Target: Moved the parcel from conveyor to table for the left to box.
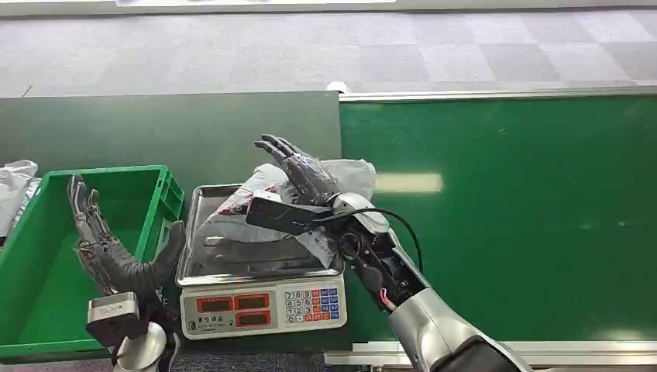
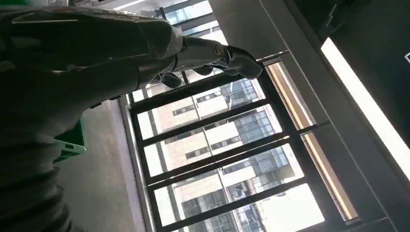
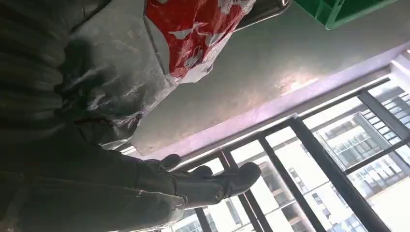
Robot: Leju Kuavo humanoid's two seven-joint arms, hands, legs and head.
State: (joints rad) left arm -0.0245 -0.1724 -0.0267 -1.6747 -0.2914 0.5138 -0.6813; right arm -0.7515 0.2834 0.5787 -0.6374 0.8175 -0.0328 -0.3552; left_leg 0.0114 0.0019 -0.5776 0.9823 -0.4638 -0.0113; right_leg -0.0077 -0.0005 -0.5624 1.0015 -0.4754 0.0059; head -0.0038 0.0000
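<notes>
Green conveyor belt (image 1: 503,209) runs right of a weighing scale (image 1: 262,298), green crate (image 1: 46,256) at the scale's left. I see the grey-and-red plastic parcel (image 1: 263,198) lying on the scale's steel pan. My right hand (image 1: 298,170) rests flat against it, fingers spread, gripping nothing; my left hand (image 1: 97,240) hovers over the crate edge, fingers apart, holding nothing.

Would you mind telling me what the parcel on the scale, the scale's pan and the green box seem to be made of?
Crinkled grey-and-red parcel: thin glossy plastic film, judging by its wrinkles. Silver scale pan: probably brushed stainless steel, given its dull reflections. Green box: moulded rigid plastic with ribbed rim.
</notes>
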